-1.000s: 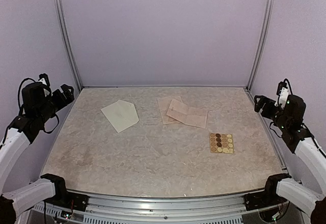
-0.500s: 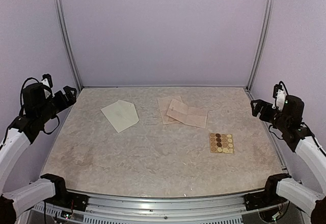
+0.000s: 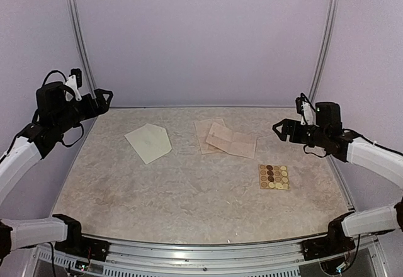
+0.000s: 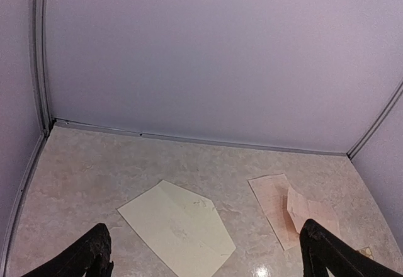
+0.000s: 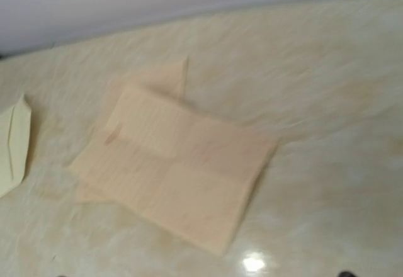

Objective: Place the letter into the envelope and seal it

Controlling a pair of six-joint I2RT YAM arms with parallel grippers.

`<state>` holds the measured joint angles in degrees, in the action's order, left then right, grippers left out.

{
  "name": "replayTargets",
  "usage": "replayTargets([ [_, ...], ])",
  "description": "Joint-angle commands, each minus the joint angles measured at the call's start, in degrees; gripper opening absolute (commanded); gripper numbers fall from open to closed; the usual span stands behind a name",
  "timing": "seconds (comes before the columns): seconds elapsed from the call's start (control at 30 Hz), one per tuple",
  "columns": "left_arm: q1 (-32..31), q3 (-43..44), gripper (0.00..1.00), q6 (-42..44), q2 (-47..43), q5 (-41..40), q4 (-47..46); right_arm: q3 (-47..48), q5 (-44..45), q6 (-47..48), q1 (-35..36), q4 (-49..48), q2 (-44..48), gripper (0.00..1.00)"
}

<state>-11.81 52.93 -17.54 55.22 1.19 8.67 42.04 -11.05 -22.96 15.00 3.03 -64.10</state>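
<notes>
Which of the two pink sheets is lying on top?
The creased pink sheet, the one nearer the sticker sheet. It overlaps the other pink sheet, which shows only where it sticks out on the side toward the envelope.

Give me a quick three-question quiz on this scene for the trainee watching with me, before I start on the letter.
1. True or false: the cream pointed-flap paper envelope lies under the pinkish-beige paper sheets.
2. Which lies closest to the near edge of the marbled tabletop? A) the envelope B) the small yellow-tan sheet of round brown stickers C) the paper sheets
3. What does the left gripper hold?
Key: 1 false, since they lie apart with bare tabletop between them. 2 B. 3 nothing; its jaws stand open in the air.
</notes>
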Motion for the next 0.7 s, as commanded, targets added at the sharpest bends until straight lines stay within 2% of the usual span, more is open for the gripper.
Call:
replayTargets([
  [0.0, 3.4, -2.5, 0.99, 0.4, 0.4, 3.2, -4.2, 5.7, 2.1, -3.1, 5.3, -2.3, -9.8, 0.86],
  [0.2, 10.6, -5.6, 0.99, -1.7, -2.1, 6.1, -5.2, 14.5, 2.7, -5.4, 7.6, -2.9, -25.0, 0.76],
  [0.4, 14.6, -6.0, 0.99, -2.4, -2.7, 8.0, -5.2, 24.6, 2.1, -2.7, 11.2, -1.4, -37.8, 0.74],
  [0.67, 15.2, -5.6, 0.99, -3.4, 0.0, 10.6, -4.6, 41.2, 17.2, 7.2, 22.3, 9.3, -51.7, 0.82],
])
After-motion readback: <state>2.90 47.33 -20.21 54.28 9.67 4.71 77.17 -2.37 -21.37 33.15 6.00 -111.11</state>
